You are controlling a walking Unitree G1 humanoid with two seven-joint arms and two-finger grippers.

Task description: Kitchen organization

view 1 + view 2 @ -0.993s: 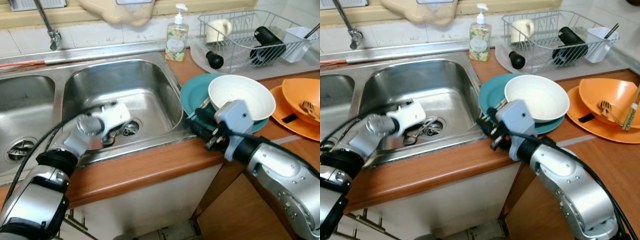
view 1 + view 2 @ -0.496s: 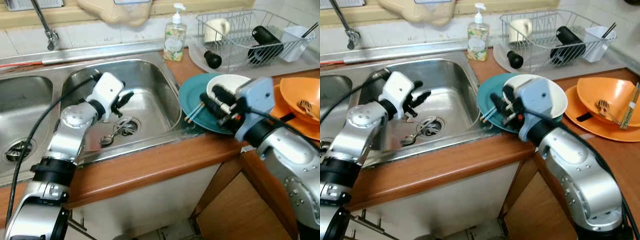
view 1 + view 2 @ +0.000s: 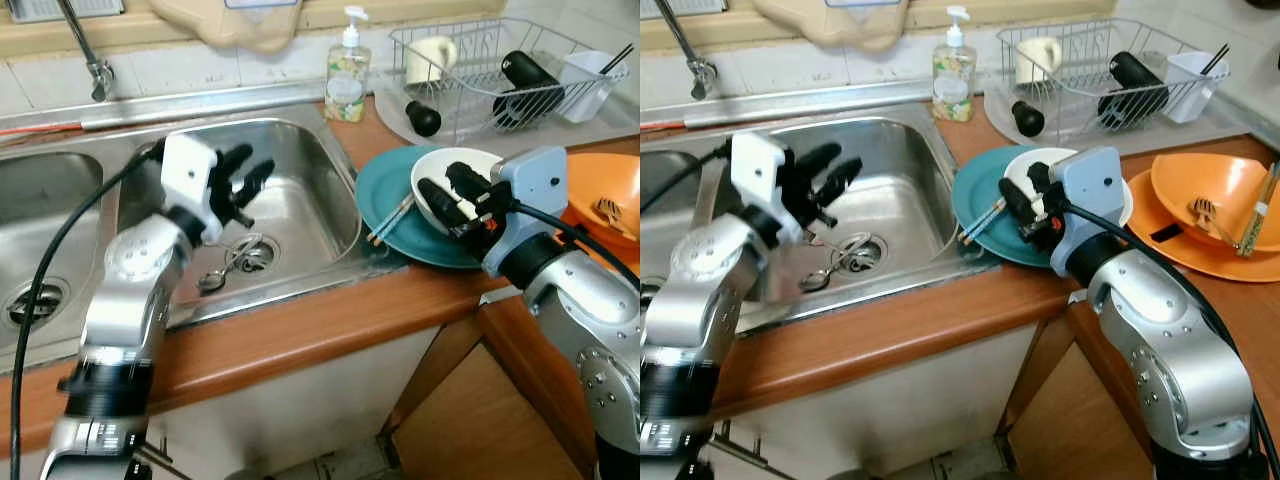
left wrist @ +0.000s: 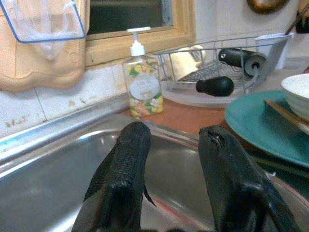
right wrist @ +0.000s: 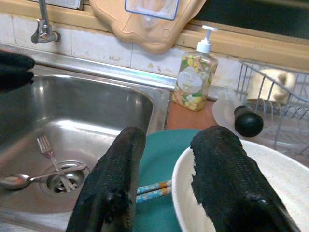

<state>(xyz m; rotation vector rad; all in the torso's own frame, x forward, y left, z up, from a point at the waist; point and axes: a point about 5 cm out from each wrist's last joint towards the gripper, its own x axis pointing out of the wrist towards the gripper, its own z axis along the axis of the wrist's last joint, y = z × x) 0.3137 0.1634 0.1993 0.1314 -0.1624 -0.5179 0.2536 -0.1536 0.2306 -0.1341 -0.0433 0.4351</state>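
My left gripper [image 3: 250,166] hangs open above the right sink basin [image 3: 300,150], holding nothing. Below it a spoon [image 3: 214,279] and a fork [image 5: 45,145] lie by the drain [image 3: 256,255]. My right gripper [image 3: 440,182] is open at the near rim of the white bowl [image 5: 289,183]. One finger is over the bowl, the other over the teal plate [image 3: 385,185] that the bowl rests on. A pair of chopsticks [image 3: 391,219] lies across the plate's near left edge.
A soap bottle [image 3: 347,68] stands behind the sink. The wire dish rack [image 3: 480,75] holds a mug, a black bottle and a white cutlery cup. At the right, an orange bowl [image 3: 610,190] holds a fork. A faucet [image 3: 92,62] stands at the back left.
My left gripper has risen from the drain to above the basin, and the spoon stays by the drain. My right gripper moved from the counter's front edge up to the white bowl's rim.
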